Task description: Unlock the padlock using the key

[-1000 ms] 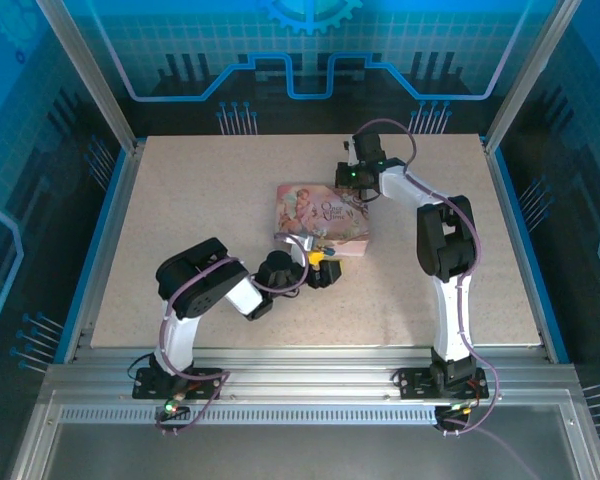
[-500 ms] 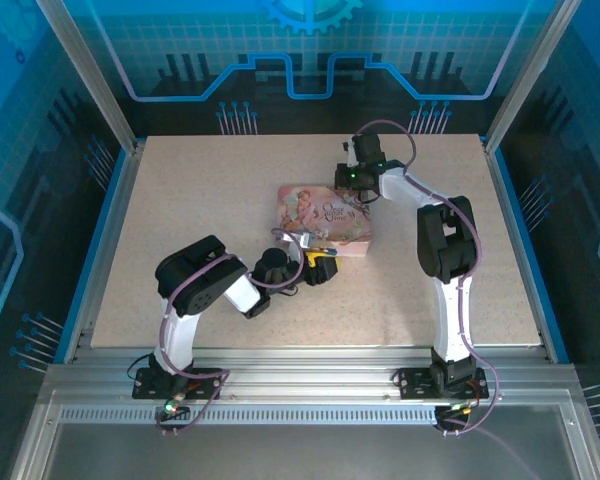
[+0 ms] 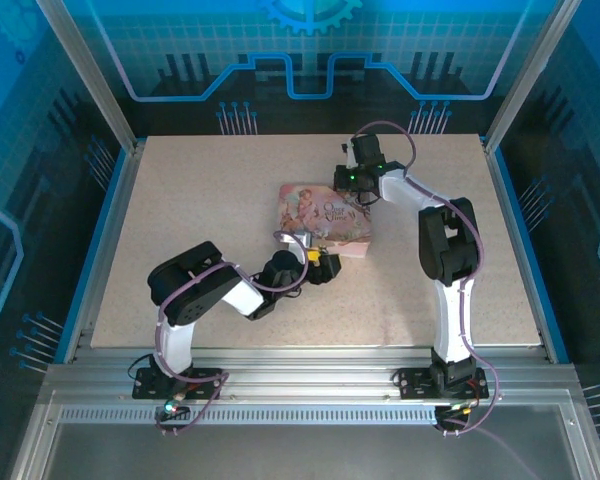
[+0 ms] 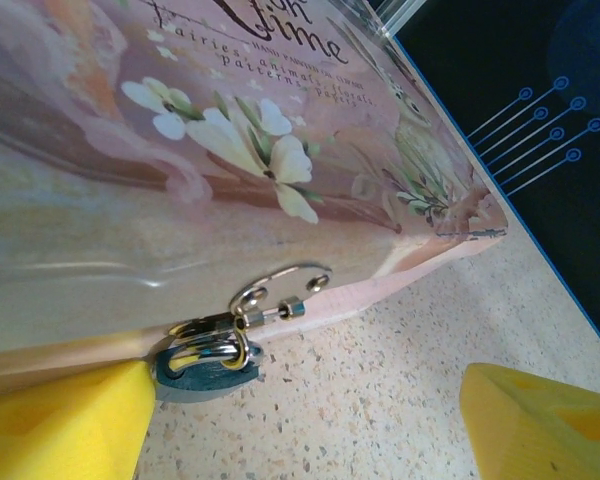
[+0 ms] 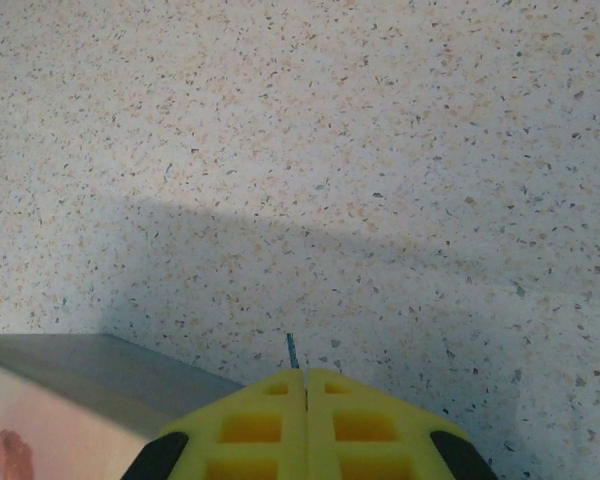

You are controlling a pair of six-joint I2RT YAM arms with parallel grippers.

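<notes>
The padlock [image 4: 206,370] hangs by its shackle from the silver hasp [image 4: 280,290] on the near edge of the pink illustrated tin [image 3: 325,215]. In the left wrist view its body looks blue-grey and small. My left gripper [image 4: 310,420] is open at that edge of the tin. Its left yellow finger [image 4: 60,420] sits right beside the padlock, and its right finger [image 4: 540,420] stands well clear. My right gripper [image 5: 306,385] is shut above the table by the tin's far right corner [image 3: 352,180], with a thin key tip [image 5: 291,350] poking out between its pads.
The speckled table [image 3: 200,190] spreads wide to the left of the tin and in front of it on the right. A blue rim and aluminium posts [image 3: 115,110] fence the table. A corner of the tin [image 5: 40,400] shows low in the right wrist view.
The left arm's elbow has swung left and nearer; its gripper stays at the tin's near edge, jaws narrowed briefly and spread again. The right arm has not moved.
</notes>
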